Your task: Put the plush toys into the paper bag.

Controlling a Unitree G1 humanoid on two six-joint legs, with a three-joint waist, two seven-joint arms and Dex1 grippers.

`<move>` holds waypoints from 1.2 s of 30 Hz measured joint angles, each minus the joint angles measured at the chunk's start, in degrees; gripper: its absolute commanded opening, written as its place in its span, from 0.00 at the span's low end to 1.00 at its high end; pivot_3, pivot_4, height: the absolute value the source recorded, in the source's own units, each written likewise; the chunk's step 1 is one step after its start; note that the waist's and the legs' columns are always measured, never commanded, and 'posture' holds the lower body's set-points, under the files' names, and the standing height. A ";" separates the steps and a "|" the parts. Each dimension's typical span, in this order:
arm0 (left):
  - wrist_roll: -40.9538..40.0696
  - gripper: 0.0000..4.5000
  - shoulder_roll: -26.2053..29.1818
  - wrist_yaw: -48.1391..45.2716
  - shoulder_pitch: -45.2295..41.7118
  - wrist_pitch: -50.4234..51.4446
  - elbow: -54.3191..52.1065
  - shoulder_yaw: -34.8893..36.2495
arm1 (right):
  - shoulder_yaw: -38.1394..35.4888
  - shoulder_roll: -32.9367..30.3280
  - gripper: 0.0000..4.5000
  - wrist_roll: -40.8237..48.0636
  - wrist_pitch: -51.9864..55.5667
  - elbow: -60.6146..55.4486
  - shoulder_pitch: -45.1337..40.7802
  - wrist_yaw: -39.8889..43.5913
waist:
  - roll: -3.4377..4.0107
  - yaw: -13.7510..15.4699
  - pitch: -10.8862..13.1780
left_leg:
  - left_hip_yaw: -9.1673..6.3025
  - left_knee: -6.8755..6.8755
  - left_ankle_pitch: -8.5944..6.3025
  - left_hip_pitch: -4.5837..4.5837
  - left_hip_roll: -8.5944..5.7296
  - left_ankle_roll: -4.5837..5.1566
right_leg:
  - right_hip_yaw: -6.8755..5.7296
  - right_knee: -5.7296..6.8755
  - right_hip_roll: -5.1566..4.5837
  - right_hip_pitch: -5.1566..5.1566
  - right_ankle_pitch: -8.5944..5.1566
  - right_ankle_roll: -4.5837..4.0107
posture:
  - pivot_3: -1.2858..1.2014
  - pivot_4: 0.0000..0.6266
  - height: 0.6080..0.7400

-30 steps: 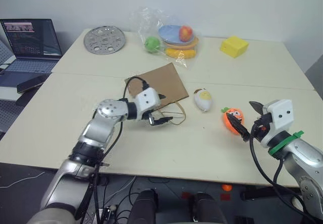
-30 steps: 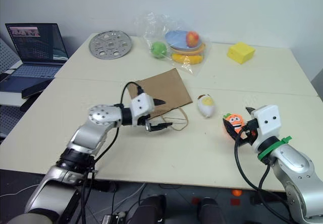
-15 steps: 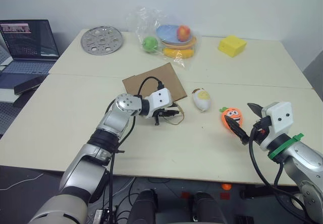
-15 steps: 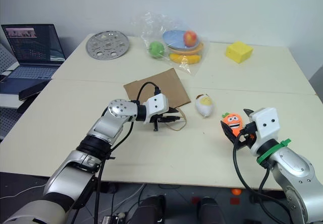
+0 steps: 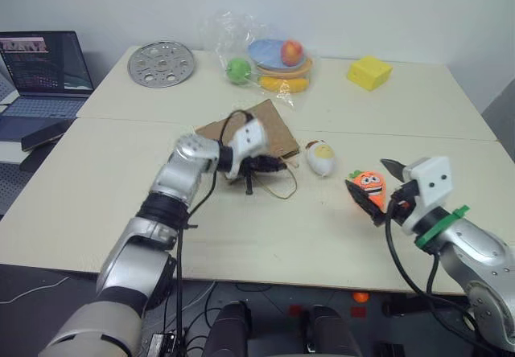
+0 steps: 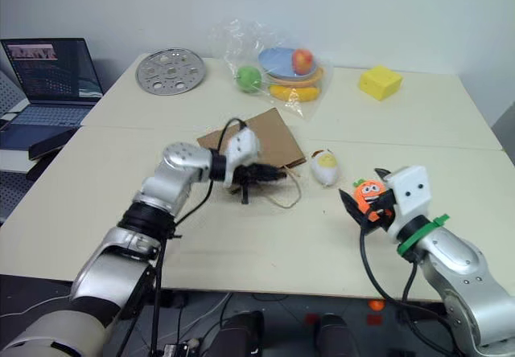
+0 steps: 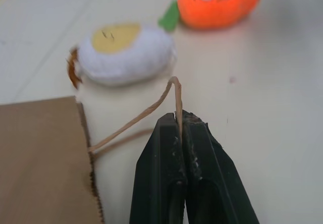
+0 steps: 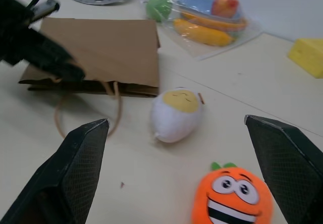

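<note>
Left wrist view alone shows the left gripper (image 7: 179, 128) pinching the handle (image 7: 151, 110) of the flat bag (image 5: 256, 132) mid-table, egg (image 5: 323, 157) at its 3 o'clock, carrot (image 5: 370, 188) beyond between the spread right gripper (image 8: 176, 153), bare tabletop (image 5: 105, 188) toward 9.

**Layout on the table**

The flat brown kraft paper bag (image 5: 256, 132) is laid mid-table (image 5: 121, 180). Just to its right the white-and-yellow egg-shaped plush (image 5: 323, 158) is found, and further right, nearer the front edge, the orange carrot plush (image 5: 370, 186).
</note>
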 measured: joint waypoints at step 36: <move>-16.17 0.00 11.27 -0.59 3.58 20.49 -16.85 13.37 | 22.48 37.30 0.00 -25.09 -30.55 79.75 -38.80 -7.41 | 0.04 -1.56 0.02 | -0.38 -0.07 0.17 0.26 0.07 -0.28 | -0.08 0.94 0.27 -0.15 -0.01 0.06 | 0.52 0.24 1.00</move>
